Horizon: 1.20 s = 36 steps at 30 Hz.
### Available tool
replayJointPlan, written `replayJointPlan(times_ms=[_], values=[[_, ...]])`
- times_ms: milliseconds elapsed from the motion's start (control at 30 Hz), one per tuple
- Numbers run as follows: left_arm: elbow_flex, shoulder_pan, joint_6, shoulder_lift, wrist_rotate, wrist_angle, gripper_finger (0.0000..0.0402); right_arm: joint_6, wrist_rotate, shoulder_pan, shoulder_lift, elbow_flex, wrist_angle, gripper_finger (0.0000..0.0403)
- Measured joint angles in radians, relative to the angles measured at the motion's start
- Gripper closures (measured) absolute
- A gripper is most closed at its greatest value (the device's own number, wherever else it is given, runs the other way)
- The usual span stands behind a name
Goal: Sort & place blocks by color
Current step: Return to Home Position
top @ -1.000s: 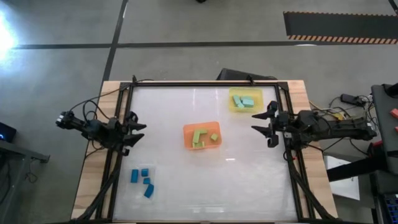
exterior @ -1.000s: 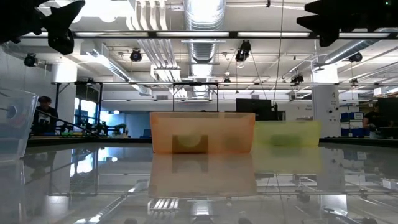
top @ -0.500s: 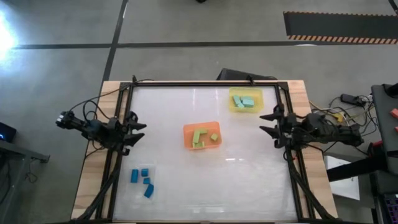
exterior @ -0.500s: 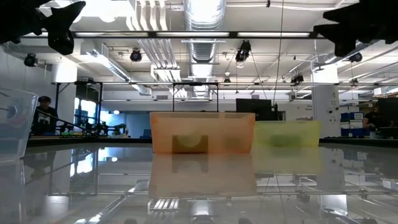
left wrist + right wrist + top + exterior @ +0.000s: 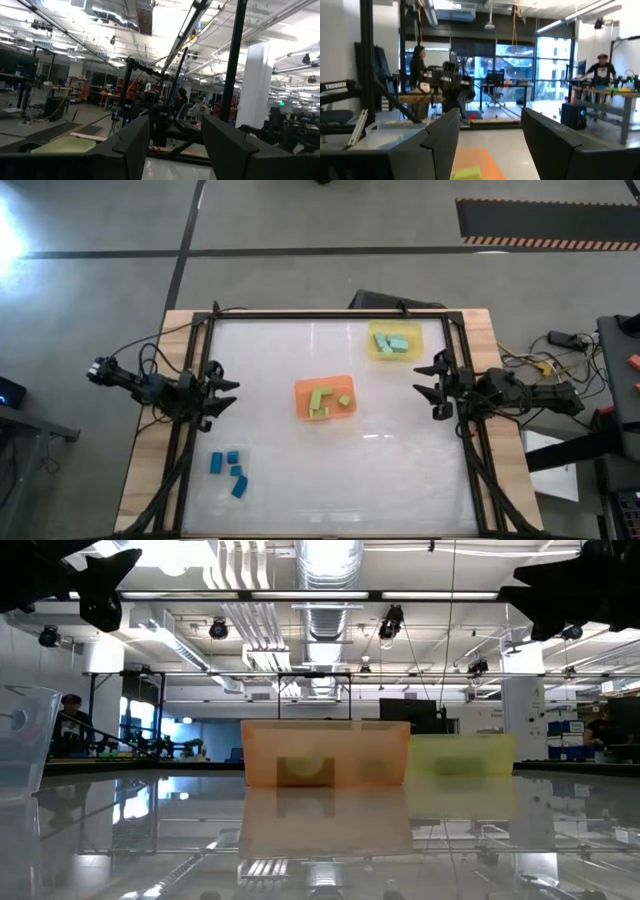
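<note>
- The left end effector (image 5: pixel 228 393) hangs over the left edge of the worktop (image 5: pixel 300 490), mid-height in the high view. It is empty, and its wrist view shows the dark fingers (image 5: pixel 131 142) with a wide gap between them.
- The right end effector (image 5: pixel 425 380) hangs over the right edge, mid-height too. It is likewise spread and holds nothing, with its fingers (image 5: pixel 442 137) well apart in its wrist view.
- Four blue blocks (image 5: pixel 231 471) lie in a loose cluster at the lower left of the high view, below the left arm and apart from it.
- The clear tray (image 5: pixel 20 740) shows at the far left of the low view. From above, its outline is too faint to trace.
- The green blocks (image 5: pixel 320 400) lie inside the orange tray (image 5: pixel 303 388), at the middle of the worktop.
- The teal blocks (image 5: pixel 392 343) lie inside the yellow tray (image 5: pixel 410 330), at the upper right, just above the right end effector in the frame.
- In the low view, the orange tray stands at centre with the yellow one at its right, and the arms are dark shapes in the top corners.
</note>
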Motion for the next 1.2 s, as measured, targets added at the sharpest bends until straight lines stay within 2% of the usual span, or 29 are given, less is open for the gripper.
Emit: replayJointPlan(times_ms=[133, 433, 1200], values=[[0.000, 0.000, 0.000, 0.013, 0.000, 0.001, 0.0237, 0.003, -0.002, 0.000, 0.007, 0.000, -0.009, 0.0200], [0.000, 0.000, 0.000, 0.043, 0.000, 0.001, 0.0237, 0.187, -0.003, 0.000, 0.010, -0.001, -0.055, 0.0200], [-0.001, 0.000, 0.000, 0.124, 0.000, -0.001, 0.0237, 0.170, -0.002, 0.000, 0.016, -0.002, -0.055, 0.0200]])
